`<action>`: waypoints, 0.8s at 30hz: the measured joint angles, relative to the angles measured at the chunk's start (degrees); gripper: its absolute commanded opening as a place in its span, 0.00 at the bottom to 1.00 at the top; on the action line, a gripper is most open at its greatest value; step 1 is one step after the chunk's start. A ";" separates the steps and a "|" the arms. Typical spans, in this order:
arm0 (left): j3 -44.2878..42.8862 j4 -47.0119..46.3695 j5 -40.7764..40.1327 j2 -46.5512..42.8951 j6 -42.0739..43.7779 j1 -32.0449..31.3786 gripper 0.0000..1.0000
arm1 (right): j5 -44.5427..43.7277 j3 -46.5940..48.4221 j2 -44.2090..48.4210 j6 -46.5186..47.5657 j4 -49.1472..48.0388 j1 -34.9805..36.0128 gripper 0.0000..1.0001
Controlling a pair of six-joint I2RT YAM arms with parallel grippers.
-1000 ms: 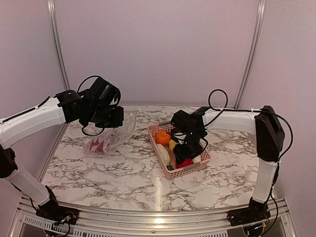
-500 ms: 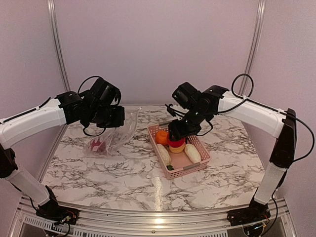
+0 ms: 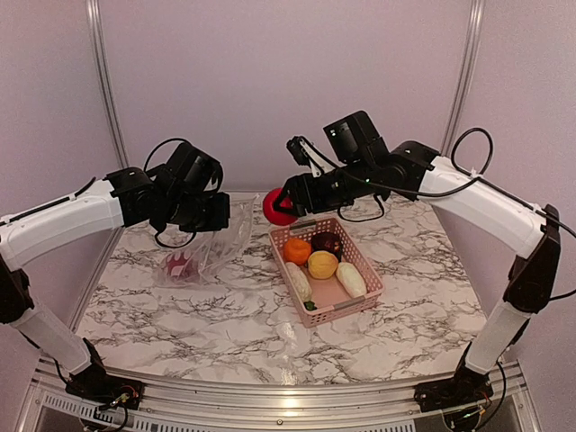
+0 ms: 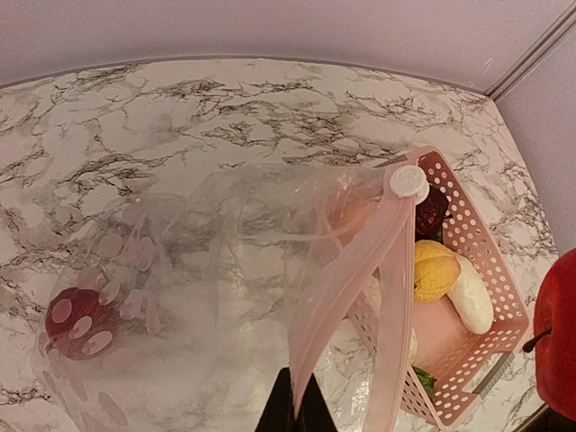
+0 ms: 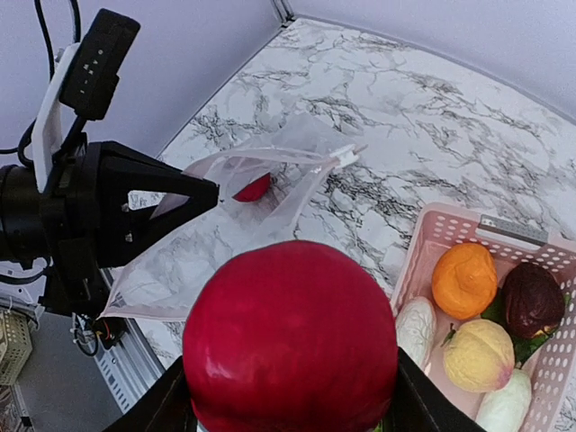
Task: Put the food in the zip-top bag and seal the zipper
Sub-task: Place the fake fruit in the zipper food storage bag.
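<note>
My right gripper [image 3: 284, 202] is shut on a red apple [image 3: 276, 207], held in the air between the pink basket [image 3: 347, 310] and the zip-top bag [image 3: 205, 245]. In the right wrist view the apple [image 5: 292, 337] fills the space between the fingers [image 5: 171, 405]. My left gripper [image 4: 295, 410] is shut on the bag's mouth edge and holds the bag [image 4: 225, 261] open and lifted. The zipper [image 4: 346, 283] runs up to a white slider [image 4: 409, 182]. A red food piece [image 4: 76, 319] lies inside the bag. The basket holds an orange [image 3: 297, 250], a dark purple ball [image 3: 328, 243], a yellow ball [image 3: 323, 264] and two pale elongated pieces [image 3: 299, 281].
The basket [image 5: 504, 232] stands just right of the bag's mouth on the marble table [image 3: 198, 315]. Walls close off the back and sides. The left arm's wrist [image 5: 90, 216] sits left of the apple, about level with it.
My right gripper has lifted the red apple out of the basket and carried it up and to the left, toward the bag. The left arm and bag have stayed put.
</note>
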State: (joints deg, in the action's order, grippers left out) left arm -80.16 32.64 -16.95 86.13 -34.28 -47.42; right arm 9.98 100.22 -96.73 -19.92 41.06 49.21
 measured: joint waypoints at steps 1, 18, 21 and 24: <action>0.00 -0.13 0.00 0.02 -0.02 0.00 0.00 | 0.63 0.00 0.00 0.07 -1.20 0.20 0.43; -0.44 -3.30 1.51 0.09 -3.13 0.00 0.00 | 14.36 0.87 -6.60 -0.63 -14.10 0.46 0.45; -0.44 -4.07 1.51 0.07 -4.07 0.00 0.00 | 15.10 0.79 -7.56 -1.05 -15.08 0.46 0.45; -0.44 -4.26 1.46 -0.31 -4.76 0.00 0.00 | 14.32 0.76 -8.46 -1.29 -15.02 0.46 0.45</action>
State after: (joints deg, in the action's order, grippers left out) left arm -80.60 28.38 -15.49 85.82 -39.05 -47.42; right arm 24.29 100.99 -105.19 -21.21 26.04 49.67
